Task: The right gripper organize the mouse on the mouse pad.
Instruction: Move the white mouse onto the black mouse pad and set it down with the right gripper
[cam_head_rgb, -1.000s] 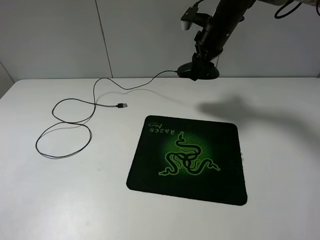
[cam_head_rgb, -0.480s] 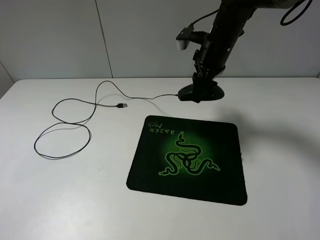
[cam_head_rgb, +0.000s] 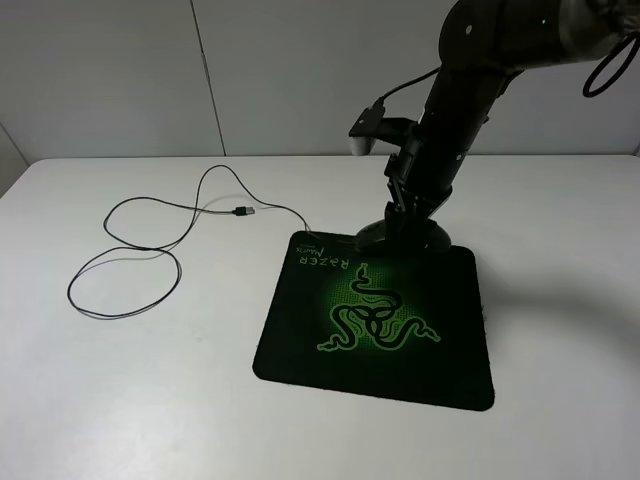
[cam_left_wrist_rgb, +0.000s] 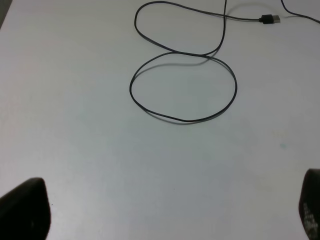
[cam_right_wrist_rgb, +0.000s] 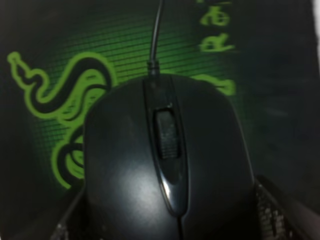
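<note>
The black mouse (cam_head_rgb: 388, 238) is held by my right gripper (cam_head_rgb: 405, 220), which is shut on it from above, at the far edge of the mouse pad (cam_head_rgb: 380, 330). I cannot tell whether the mouse touches the pad. In the right wrist view the mouse (cam_right_wrist_rgb: 165, 165) fills the frame between the two fingers (cam_right_wrist_rgb: 275, 215), with the pad's green logo (cam_right_wrist_rgb: 60, 85) under it. Its thin cable (cam_head_rgb: 150, 213) trails left across the table in loops to the USB plug (cam_head_rgb: 243, 211). My left gripper (cam_left_wrist_rgb: 165, 215) is open and empty over bare table.
The white table (cam_head_rgb: 120, 380) runs to a wall at the back. The cable loop (cam_left_wrist_rgb: 185, 121) and USB plug (cam_left_wrist_rgb: 270, 19) lie ahead of the left gripper. The right arm (cam_head_rgb: 470, 80) leans in from the upper right.
My right gripper has carried the mouse down and toward the front, from high near the wall to the far edge of the mouse pad. The cable has been dragged along with it.
</note>
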